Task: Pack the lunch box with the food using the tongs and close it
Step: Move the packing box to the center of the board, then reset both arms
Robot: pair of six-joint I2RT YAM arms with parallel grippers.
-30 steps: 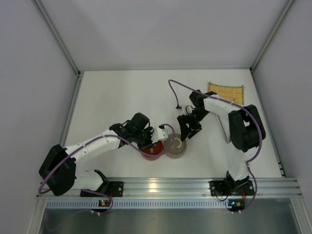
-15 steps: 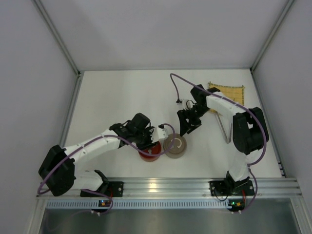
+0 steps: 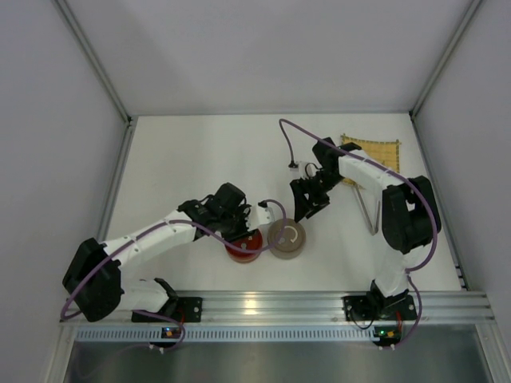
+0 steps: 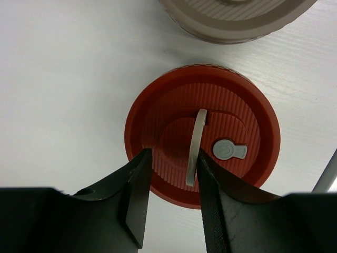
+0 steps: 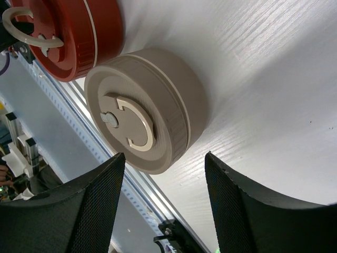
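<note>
Left pincer (image 4: 171, 158), narrowly open, straddles the upright grey ring handle (image 4: 195, 142) of a round red ribbed tin (image 4: 158, 118); right pincer (image 5: 164, 158), wide and empty, hovers above the neighbouring beige tin (image 5: 168, 95)

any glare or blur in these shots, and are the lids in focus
Top view: soft even light, faint shadows, one glare spot on the rail. Left wrist: red lid sharp, left gripper dark with little detail. Right wrist: tan tin sharp, table nearly washed out.
</note>
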